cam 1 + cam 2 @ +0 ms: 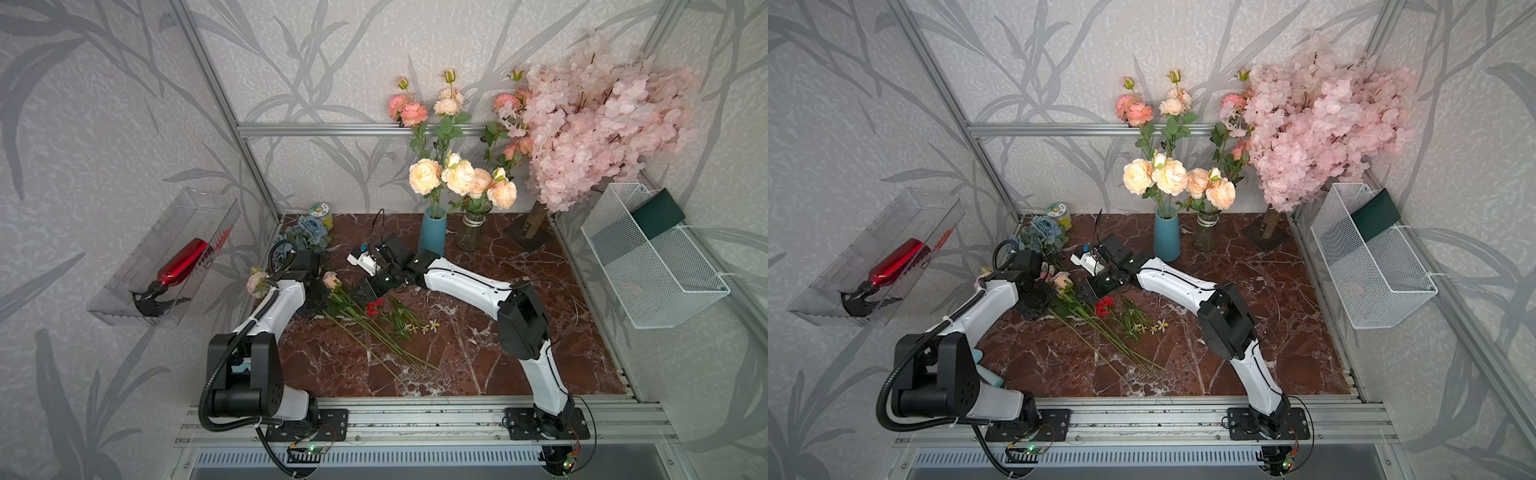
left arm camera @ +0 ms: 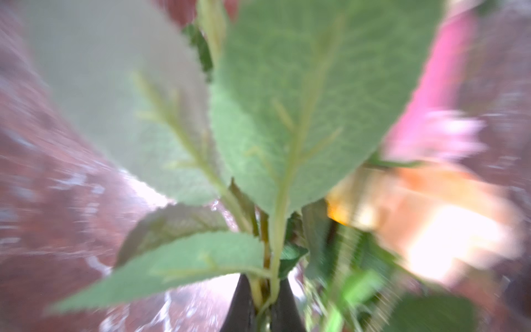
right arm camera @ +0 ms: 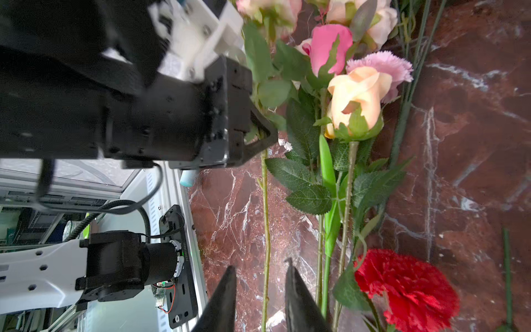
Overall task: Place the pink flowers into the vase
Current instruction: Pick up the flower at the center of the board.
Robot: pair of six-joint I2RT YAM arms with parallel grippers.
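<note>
Left wrist view: the left gripper (image 2: 264,290) is pinched tight on a pink flowers (image 2: 277,230) stem. The right gripper (image 3: 260,267) has its jaws apart, with nothing between them. Grabbing looks done. Next, lift gently and put the stem into the blue vase (image 1: 432,237), just past the right gripper.

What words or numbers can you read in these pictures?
No text is clear enough to quote.
Spool at the back of the table: round label with print, too small to read.
Left arm's base: what looks like a tiny line of print beside it in the right wrist view, too small to read.
</note>
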